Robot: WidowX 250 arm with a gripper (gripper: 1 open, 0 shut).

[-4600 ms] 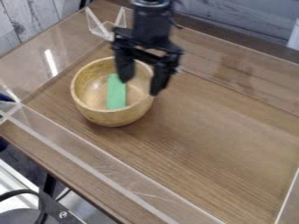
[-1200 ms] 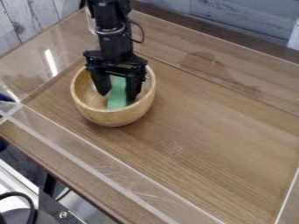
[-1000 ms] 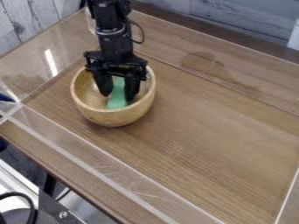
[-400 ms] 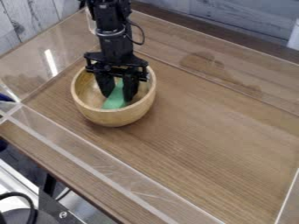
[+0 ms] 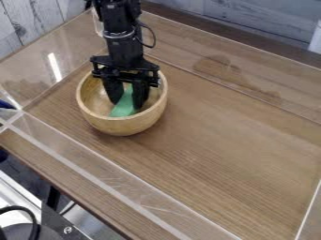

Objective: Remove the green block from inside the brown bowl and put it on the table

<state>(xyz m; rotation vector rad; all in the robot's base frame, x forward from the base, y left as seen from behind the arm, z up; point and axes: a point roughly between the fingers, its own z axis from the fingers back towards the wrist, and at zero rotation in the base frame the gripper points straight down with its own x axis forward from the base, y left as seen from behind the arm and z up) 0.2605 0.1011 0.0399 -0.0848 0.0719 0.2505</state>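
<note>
Reaching straight down into the brown bowl, the gripper pinches the green block — clear acrylic walls ring the counter.

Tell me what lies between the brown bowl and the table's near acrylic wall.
Nothing: in the camera view, the stretch of table between the brown bowl and the near acrylic wall is bare wood grain.

A: Inside the bowl?
B: Gripper pointing straight down, fingers closed on the green block.
A: And around it?
B: Table of wood grain, edged by clear walls.
</note>
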